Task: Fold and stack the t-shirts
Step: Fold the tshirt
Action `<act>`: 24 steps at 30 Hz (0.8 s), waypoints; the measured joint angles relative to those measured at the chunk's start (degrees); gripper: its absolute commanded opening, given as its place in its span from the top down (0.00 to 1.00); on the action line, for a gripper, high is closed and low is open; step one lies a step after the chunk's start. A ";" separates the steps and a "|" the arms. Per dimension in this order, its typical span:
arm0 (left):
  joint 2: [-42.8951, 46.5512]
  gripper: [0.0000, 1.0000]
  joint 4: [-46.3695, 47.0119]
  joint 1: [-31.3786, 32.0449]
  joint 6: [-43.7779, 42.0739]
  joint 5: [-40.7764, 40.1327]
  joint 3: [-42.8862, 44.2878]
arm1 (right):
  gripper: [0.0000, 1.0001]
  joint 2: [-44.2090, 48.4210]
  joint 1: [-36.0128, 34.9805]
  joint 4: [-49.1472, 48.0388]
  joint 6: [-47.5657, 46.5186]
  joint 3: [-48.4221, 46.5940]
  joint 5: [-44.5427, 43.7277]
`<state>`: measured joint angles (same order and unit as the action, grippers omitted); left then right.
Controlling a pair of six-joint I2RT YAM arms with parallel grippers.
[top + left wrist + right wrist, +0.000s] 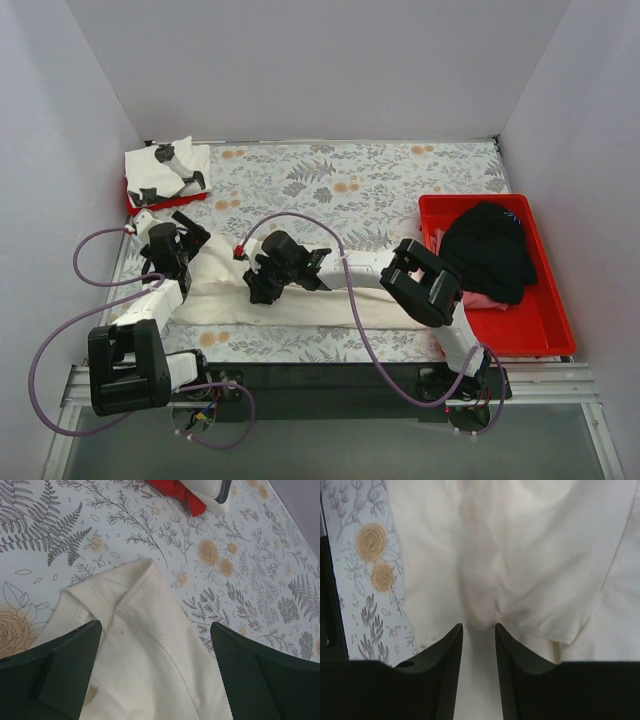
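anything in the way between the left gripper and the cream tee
Nothing visible. The left gripper hangs open directly over the cream t-shirt, at its folded edge, with only bare cloth below its jaws. The right gripper is opening over a fold of the same shirt, further along it and not in the path.

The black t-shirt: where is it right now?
Top view, right side: the black t-shirt lies in the red tray, on top of a pinkish t-shirt.

Table far-mid open — red tray blocks R, tee stack L.
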<state>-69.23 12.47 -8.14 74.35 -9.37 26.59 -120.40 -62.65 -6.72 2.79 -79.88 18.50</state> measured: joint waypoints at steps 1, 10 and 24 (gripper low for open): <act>0.00 0.17 0.00 0.00 0.00 0.00 0.00 | 0.69 0.07 -0.04 0.04 -0.13 0.72 0.02; -0.57 0.17 0.07 0.00 0.00 0.46 -0.52 | 0.63 7.74 -0.11 -0.48 -0.46 7.93 -0.72; -5.95 0.17 -0.61 0.02 0.85 5.14 -0.59 | 0.54 21.46 5.62 -3.76 1.66 19.21 -12.94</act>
<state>-75.18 11.86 -8.12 75.20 -4.23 26.00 -98.94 -57.04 -10.48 4.45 -60.66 5.56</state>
